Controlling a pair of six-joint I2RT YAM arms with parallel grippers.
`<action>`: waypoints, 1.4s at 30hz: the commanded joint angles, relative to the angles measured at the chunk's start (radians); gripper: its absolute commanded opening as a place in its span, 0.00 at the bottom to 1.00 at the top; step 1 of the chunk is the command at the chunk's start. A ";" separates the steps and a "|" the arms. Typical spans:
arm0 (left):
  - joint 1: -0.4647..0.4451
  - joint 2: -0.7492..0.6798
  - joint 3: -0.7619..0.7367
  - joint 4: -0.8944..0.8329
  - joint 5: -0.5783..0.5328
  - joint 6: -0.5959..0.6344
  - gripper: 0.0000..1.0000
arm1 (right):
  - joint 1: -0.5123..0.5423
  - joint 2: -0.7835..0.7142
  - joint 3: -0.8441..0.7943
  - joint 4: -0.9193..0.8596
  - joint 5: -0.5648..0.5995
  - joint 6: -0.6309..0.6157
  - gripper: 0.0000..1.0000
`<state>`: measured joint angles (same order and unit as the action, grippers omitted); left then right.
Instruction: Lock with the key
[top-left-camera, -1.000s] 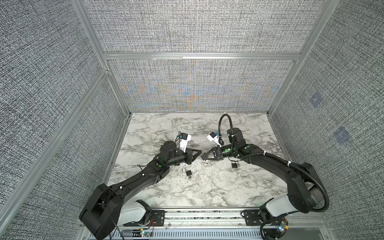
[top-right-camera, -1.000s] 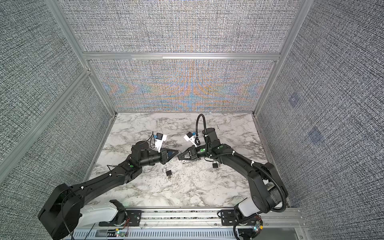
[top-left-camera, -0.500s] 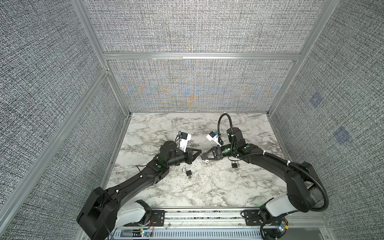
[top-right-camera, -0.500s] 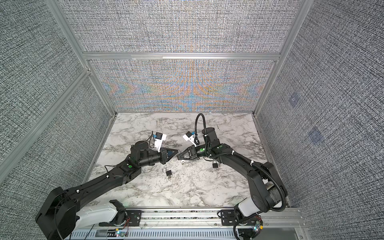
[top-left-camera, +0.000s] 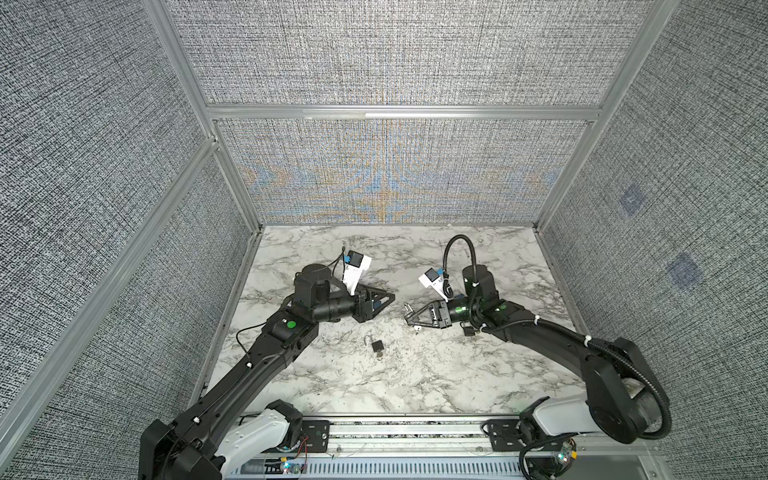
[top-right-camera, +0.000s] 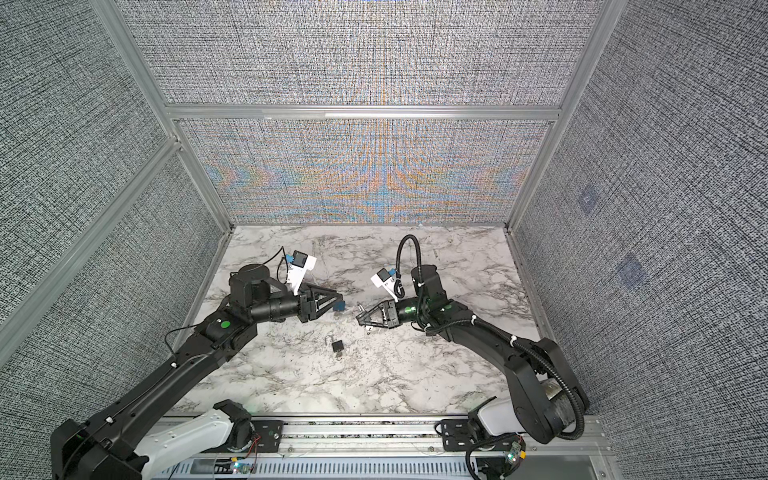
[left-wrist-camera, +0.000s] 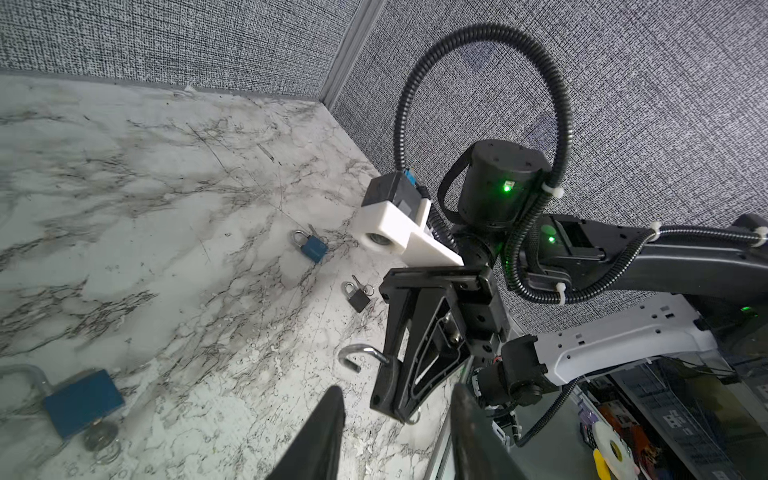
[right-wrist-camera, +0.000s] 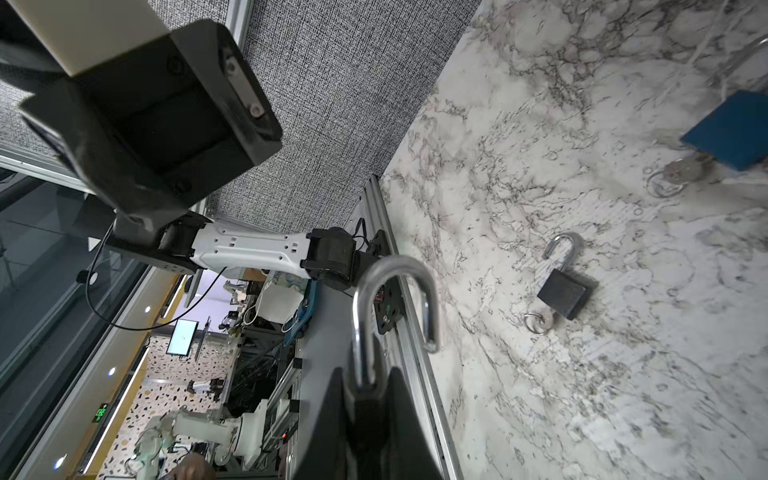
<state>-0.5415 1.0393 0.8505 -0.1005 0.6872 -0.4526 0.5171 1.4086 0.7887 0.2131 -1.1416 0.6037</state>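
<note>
Left end effector (left-wrist-camera: 397, 392): fingers spread apart.
Right end effector (right-wrist-camera: 365, 376): pinching a padlock (right-wrist-camera: 360, 324), shackle swung open, above the surface (top-left-camera: 332, 386).
Key: perhaps dangling beneath it; hard to tell.
Room: black padlock (top-left-camera: 377, 345) and blue padlock (left-wrist-camera: 83, 401) lie mid-surface, well apart from its edges.

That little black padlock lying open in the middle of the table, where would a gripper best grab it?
Probably by its square body, from straight above, jaws across the two plain sides. It lies flat, with the open shackle at one end and the key ring at the other.
</note>
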 joint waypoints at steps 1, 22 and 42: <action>0.001 0.018 -0.007 -0.061 0.056 0.059 0.45 | 0.008 -0.008 -0.001 0.009 -0.094 0.002 0.00; 0.001 0.001 -0.153 0.144 0.373 0.016 0.32 | 0.132 0.027 0.021 0.005 -0.257 0.077 0.00; 0.002 -0.043 -0.181 0.134 0.377 0.000 0.09 | 0.135 0.064 0.061 0.007 -0.254 0.087 0.00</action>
<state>-0.5396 0.9943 0.6636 0.0090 1.0214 -0.4526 0.6514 1.4731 0.8417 0.2089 -1.4193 0.6807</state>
